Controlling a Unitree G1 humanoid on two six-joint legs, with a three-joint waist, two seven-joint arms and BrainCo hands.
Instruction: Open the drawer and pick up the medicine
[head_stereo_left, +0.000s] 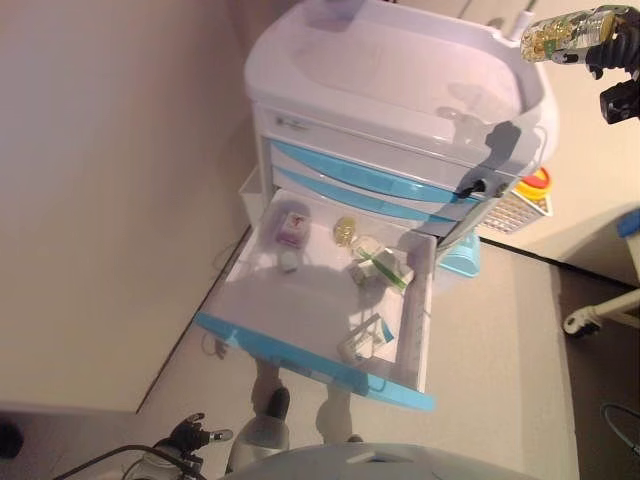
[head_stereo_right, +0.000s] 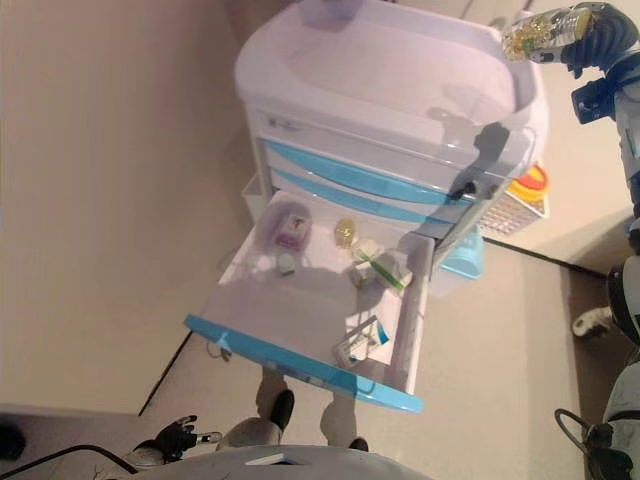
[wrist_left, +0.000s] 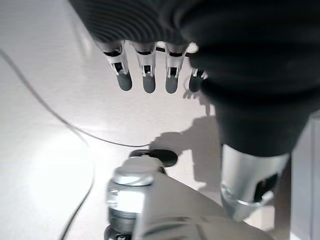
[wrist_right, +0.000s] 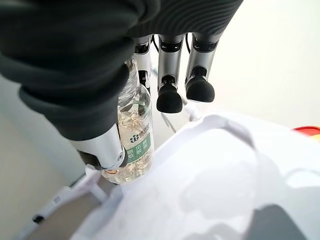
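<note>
Your right hand sits at the upper right of the left eye view, above the far right corner of the cart, its fingers and thumb clamped on a clear medicine bottle filled with yellowish capsules. In the right wrist view the bottle runs lengthwise between thumb and fingers, just above the cart's white top rim, with two fingertips curled free beside it.

The cart's lowest drawer, white with a blue front, stands pulled fully open at the centre of the frame. You can see inside it a purple-and-white box at the back left, a small round yellowish item near the back centre, a white-and-green carton right of centre, and another small carton near the front right corner. The two blue-fronted drawers above it are closed.

A white basket holding red and yellow items hangs on the cart's right side.

Your left hand shows low in the lower left of the left eye view, over the floor; its fingers hang straight and apart, holding nothing.
</note>
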